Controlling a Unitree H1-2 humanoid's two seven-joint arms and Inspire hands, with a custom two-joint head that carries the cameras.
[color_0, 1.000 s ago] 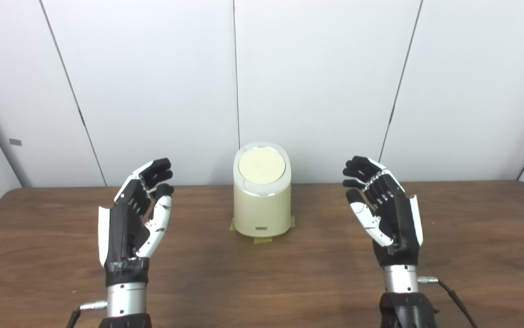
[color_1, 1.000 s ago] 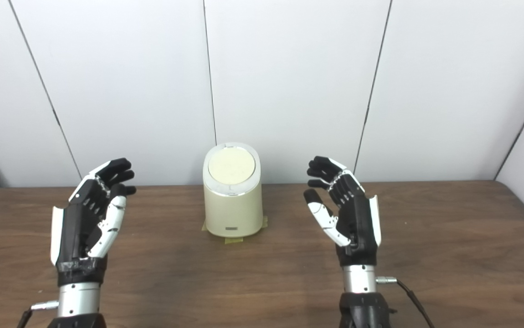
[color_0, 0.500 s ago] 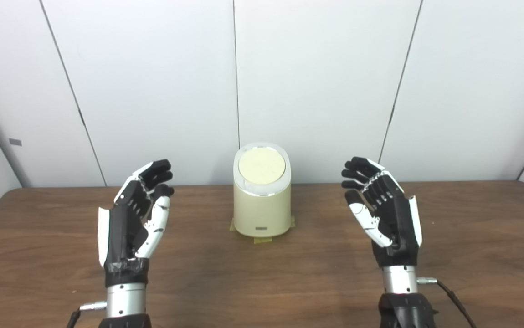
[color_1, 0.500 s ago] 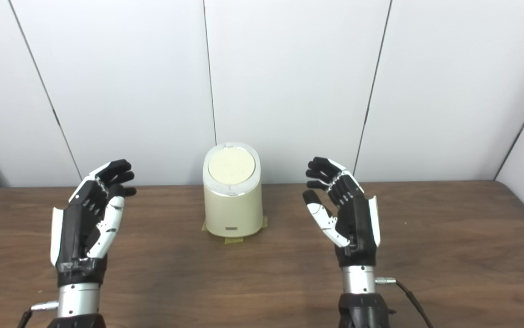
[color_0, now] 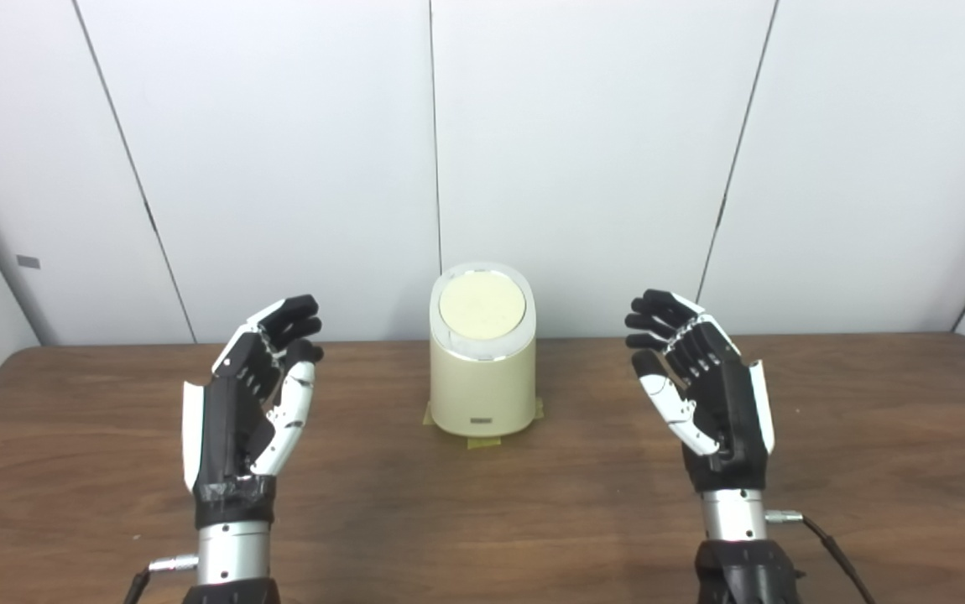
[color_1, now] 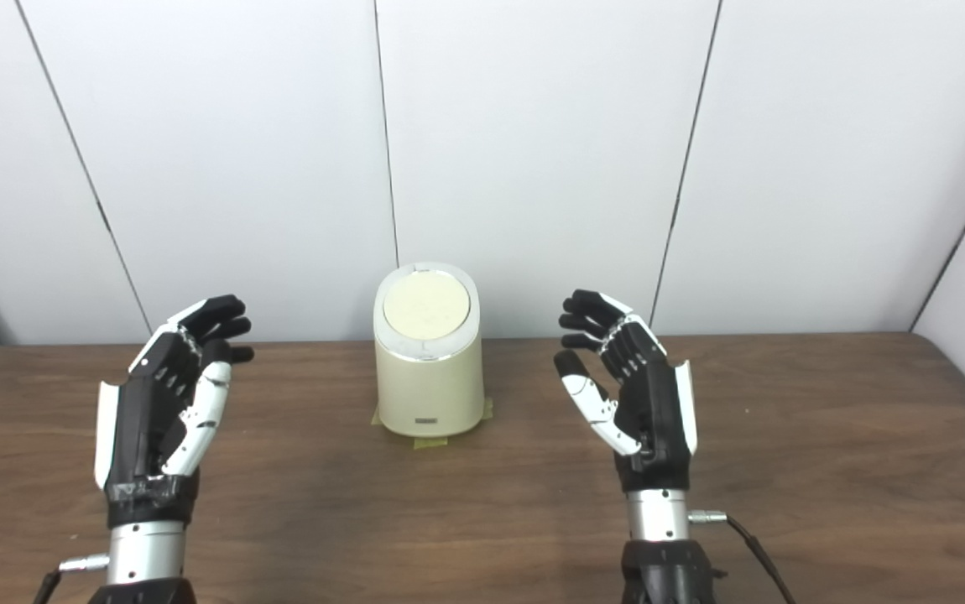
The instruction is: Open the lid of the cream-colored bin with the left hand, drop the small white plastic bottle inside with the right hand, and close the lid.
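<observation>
Two hands and one bin are what you have on the brown wooden table (color_0: 482,520), listed left to right. Left hand (color_0: 249,394): raised above the near left of the table, palm turned inward toward the middle, fingers (color_0: 289,315) apart and gently curved, thumb out, holding nothing. Cream-colored bin (color_0: 482,369): upright at the table's far middle, just in front of the white panelled wall (color_0: 298,151), its round lid (color_0: 482,305) down and closed; strips of yellowish tape (color_0: 482,439) show at its base. The bin stands between your two hands, well apart from both. Right hand (color_0: 707,394): raised above the near right, palm turned inward, fingers (color_0: 654,315) spread and slightly bent, thumb out, empty. A thin black cable (color_0: 835,554) leaves its wrist toward the near right edge. You will find no small white plastic bottle in either view.
</observation>
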